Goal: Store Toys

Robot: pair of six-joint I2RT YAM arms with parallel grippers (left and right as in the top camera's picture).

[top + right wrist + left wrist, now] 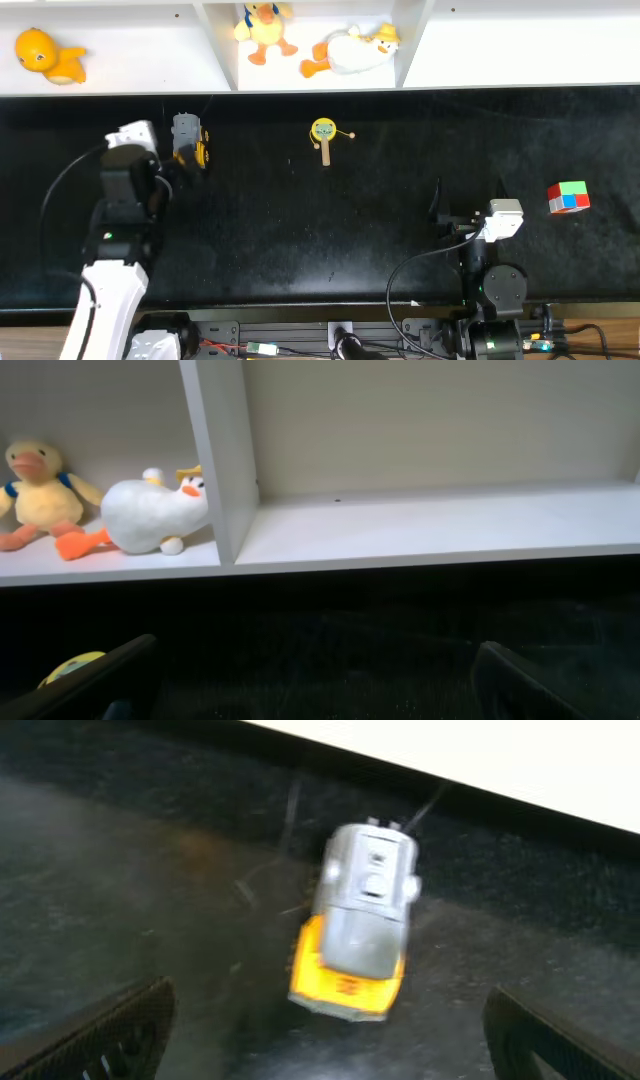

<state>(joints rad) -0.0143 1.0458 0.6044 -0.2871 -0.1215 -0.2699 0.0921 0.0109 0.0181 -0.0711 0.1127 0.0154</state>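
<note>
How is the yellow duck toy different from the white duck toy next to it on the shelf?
The yellow duck plush sits upright, while the white duck plush lies on its side. The yellow duck plush has a yellow body; the white duck plush has a white body and wears a small hat. The white duck plush looks rounder than the yellow duck plush. Both have orange feet and share one shelf compartment.

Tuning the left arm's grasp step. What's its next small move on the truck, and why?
Likely lower the left gripper straight down and close on the truck. Its fingers are open and still above the truck, which sits untouched on the table, roughly centred between them.
</note>
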